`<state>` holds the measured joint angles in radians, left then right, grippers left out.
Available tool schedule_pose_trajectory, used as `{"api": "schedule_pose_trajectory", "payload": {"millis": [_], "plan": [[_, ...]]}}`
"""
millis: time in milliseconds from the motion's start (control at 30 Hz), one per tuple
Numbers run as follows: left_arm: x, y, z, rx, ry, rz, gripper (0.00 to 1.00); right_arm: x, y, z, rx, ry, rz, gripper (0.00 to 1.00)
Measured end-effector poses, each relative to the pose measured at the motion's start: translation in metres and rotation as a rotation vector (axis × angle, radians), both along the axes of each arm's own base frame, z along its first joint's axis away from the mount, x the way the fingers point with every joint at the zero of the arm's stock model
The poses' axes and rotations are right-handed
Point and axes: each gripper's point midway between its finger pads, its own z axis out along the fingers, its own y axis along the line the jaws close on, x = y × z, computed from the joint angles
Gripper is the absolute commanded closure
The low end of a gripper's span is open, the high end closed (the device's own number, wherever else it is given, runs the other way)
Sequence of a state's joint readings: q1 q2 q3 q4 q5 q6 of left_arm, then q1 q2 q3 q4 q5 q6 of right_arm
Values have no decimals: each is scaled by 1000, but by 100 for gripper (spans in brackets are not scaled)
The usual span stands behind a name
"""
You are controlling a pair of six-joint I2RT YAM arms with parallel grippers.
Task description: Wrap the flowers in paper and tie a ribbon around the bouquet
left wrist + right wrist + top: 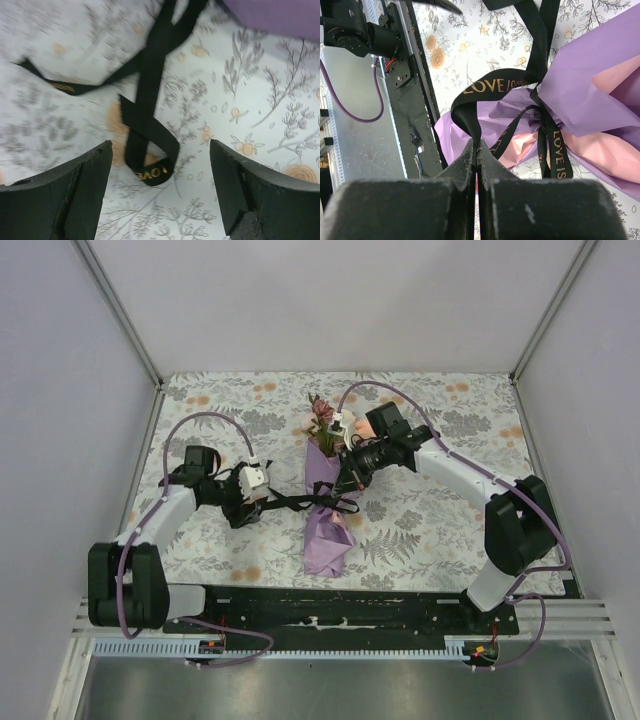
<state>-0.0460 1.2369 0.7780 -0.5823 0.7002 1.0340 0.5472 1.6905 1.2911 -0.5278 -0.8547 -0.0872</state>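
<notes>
The bouquet (325, 515) lies lengthwise in the middle of the table, lilac-purple paper (585, 95) with a pink inner face. The flowers (322, 420) stick out at its far end. The black ribbon (500, 86) with gold lettering is cinched round the paper's waist. My right gripper (477, 145) is shut on a loop of it just beside the paper, above the bouquet's middle (345, 480). My left gripper (161, 145) stands open left of the bouquet (264, 504). A loose ribbon (150, 100) end lies curled on the cloth between its fingers, untouched.
The floral tablecloth (430, 520) covers the table. A black base rail (350, 608) runs along the near edge, close in front of the bouquet's foot (412, 100). Purple cables (205, 418) arch over both arms. Walls close in the left, right and back.
</notes>
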Motion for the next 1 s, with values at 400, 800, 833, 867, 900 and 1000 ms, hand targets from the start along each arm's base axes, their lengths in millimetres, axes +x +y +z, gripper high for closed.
{"api": "schedule_pose_trajectory", "payload": {"millis": [400, 800, 833, 867, 900, 1000], "plan": [[-41, 32, -82, 182, 201, -81, 98, 6, 0, 4, -13, -29, -7, 100], [-15, 22, 105, -8, -189, -58, 98, 11, -4, 3, -30, -46, -21, 100], [-23, 13, 118, -36, -212, -90, 98, 12, -4, 4, -28, -50, -24, 100], [-35, 1, 128, -63, -224, -133, 98, 14, -5, 4, -27, -52, -29, 100], [-45, -11, 134, -84, -228, -178, 98, 16, -6, 5, -26, -54, -34, 100], [-87, -57, 146, -168, -197, -358, 98, 22, -9, 6, -22, -59, -53, 100]]}}
